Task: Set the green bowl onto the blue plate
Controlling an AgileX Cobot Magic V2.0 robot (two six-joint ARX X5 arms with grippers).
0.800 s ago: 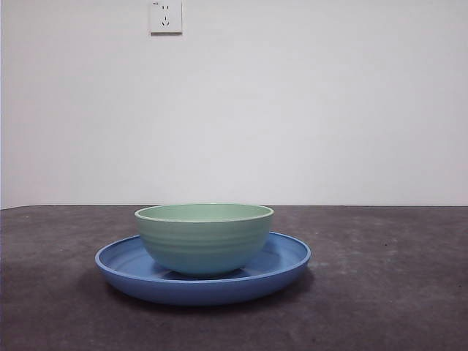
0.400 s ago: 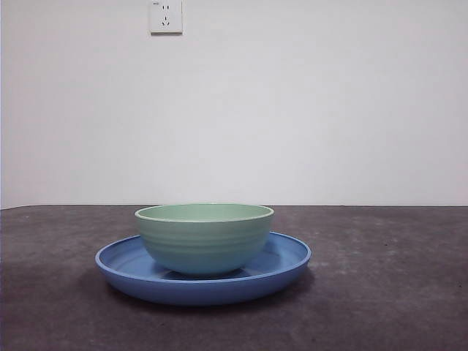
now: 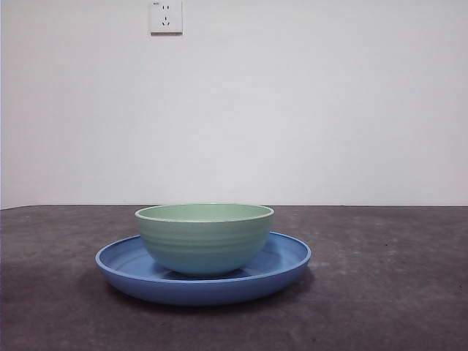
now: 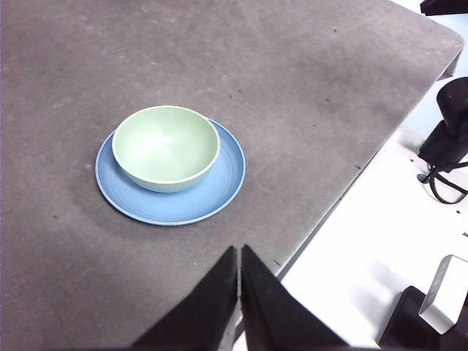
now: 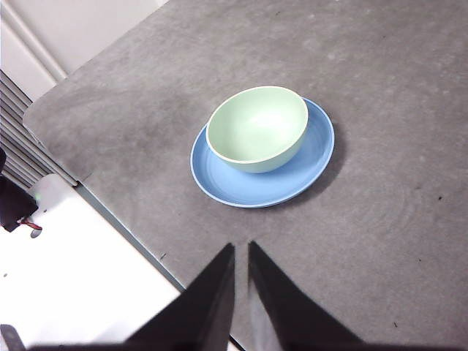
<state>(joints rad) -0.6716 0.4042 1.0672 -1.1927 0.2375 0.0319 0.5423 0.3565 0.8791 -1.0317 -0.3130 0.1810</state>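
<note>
The green bowl (image 3: 204,238) stands upright and empty inside the blue plate (image 3: 289,257) on the dark table, a little off the plate's centre. Both wrist views look down on the pair from well above: the bowl (image 4: 166,147) on the plate (image 4: 219,191), and the bowl (image 5: 257,128) on the plate (image 5: 311,162). My left gripper (image 4: 240,250) is shut, held high over the table's edge and far from the dishes. In the same way my right gripper (image 5: 241,247) is shut with nothing in it, high and clear of the plate. Neither gripper appears in the front view.
A white wall with a socket (image 3: 165,15) rises behind the table. The table's edge (image 4: 344,190) runs close to the left gripper, with black equipment (image 4: 447,139) on a white floor beyond it. A further table edge (image 5: 110,212) lies near the right gripper.
</note>
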